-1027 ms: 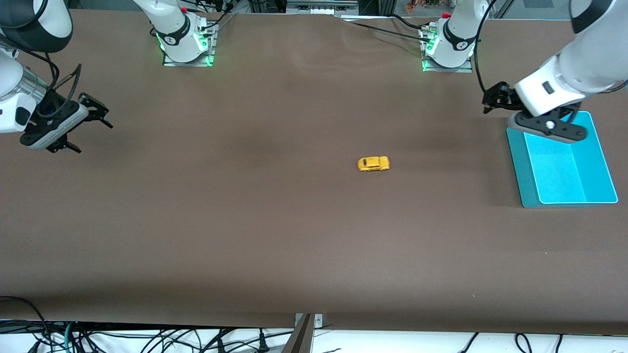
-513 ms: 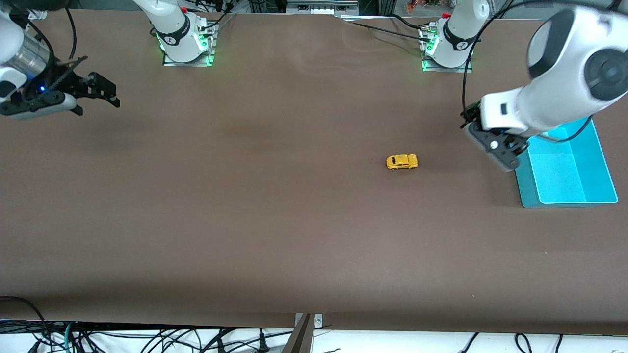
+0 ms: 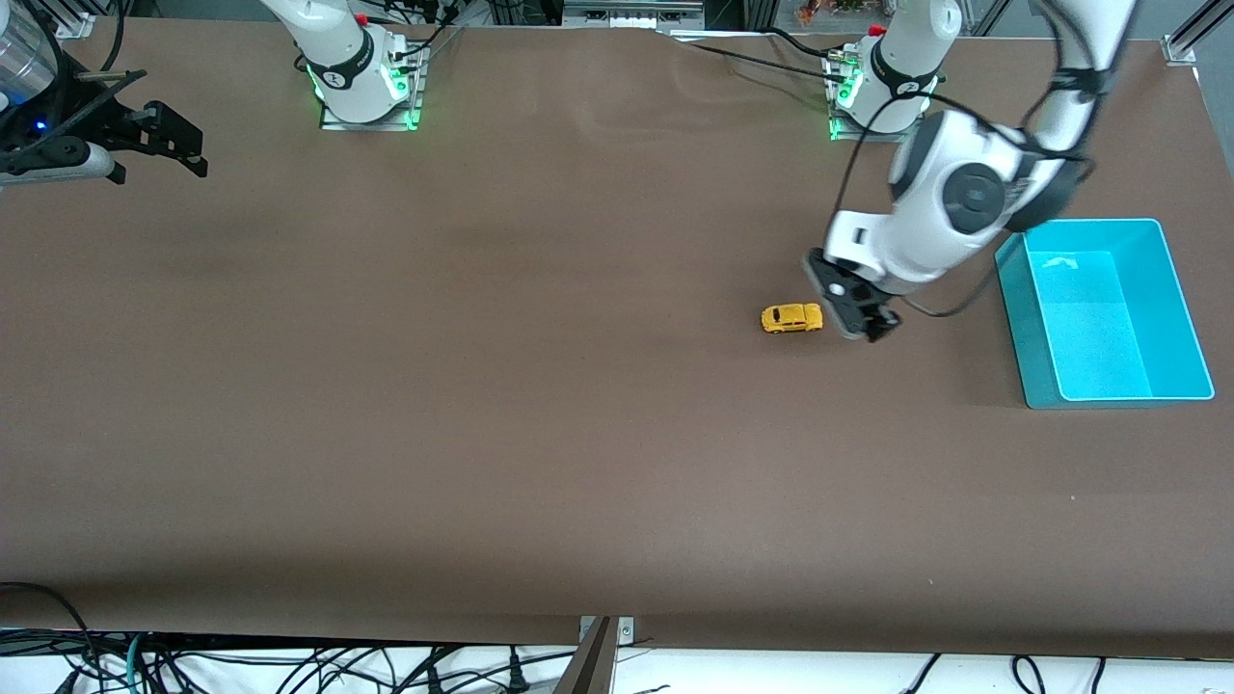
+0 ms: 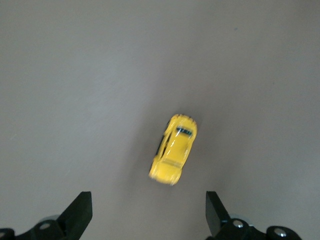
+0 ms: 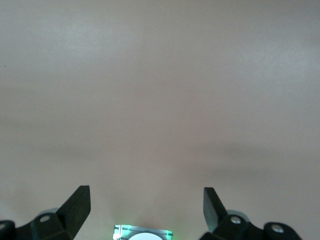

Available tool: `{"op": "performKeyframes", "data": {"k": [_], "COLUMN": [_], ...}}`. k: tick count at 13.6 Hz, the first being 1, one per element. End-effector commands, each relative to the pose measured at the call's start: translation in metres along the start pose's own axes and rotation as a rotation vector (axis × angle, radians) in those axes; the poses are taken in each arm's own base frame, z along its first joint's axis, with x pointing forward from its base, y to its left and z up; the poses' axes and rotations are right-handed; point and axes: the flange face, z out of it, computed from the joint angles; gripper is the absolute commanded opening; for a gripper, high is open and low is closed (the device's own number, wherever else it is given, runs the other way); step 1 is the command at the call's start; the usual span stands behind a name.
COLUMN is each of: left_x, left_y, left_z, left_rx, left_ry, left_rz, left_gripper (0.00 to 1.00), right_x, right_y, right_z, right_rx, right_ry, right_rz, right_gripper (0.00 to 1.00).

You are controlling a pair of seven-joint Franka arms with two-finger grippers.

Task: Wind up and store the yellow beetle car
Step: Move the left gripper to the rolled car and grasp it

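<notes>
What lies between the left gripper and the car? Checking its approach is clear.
Only bare table; the left wrist view shows the yellow beetle car just ahead of the open left gripper.

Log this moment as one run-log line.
left claw: open, beside small yellow beetle toy car, not touching | right claw: open, waiting at right arm's end | open turquoise plastic bin: no car inside

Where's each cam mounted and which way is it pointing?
Front view: high, across the table, facing both bases; shows both arms, car, bin.
Left wrist view: on the left arm, looking down at the car; open left gripper fingers frame it.
Right wrist view: on the right arm, facing bare table; open right gripper fingers show.
Shared: front and left wrist views both see the car.
</notes>
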Motion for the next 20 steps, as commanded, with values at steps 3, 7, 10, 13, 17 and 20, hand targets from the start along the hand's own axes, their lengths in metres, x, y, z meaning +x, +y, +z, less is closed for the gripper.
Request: {"op": "performKeyframes", "data": {"k": [3,7,10,13,17,20], "left_x": [0.009,0.012,0.010,0.010,0.010,0.011], "left_y": [0.000,0.005,0.007,0.008,0.010,0.010], "left_z": [0.088,0.099,0.108,0.111,0.115,0.113], "left_rx": [0.029,0.042,0.035,0.044,0.058,0.060], "left_ry": [0.051,0.014,-0.002,-0.014,-0.039,-0.040], "left_rz": [0.196,0.276,0.296,0.308,0.358,0.363], "left_gripper": [1.00,1.00,1.00,1.00,0.39,0.06], "right_x": [0.014,0.047,0.053,0.053,0.053,0.053], "right_y": [-0.006,-0.008,-0.009,-0.009,-0.009,-0.008], "right_z": [-0.005,-0.010,-0.005,-0.004,0.000,0.001], "right_rx": [-0.010,-0.006,-0.003,-0.004,-0.004,-0.004], "right_ry": [-0.014,-0.011,-0.020,-0.023,-0.030,-0.032], "right_rz": [0.010,0.003,0.016,0.019,0.021,0.021], "right_gripper": [1.00,1.00,1.00,1.00,1.00,1.00]}}
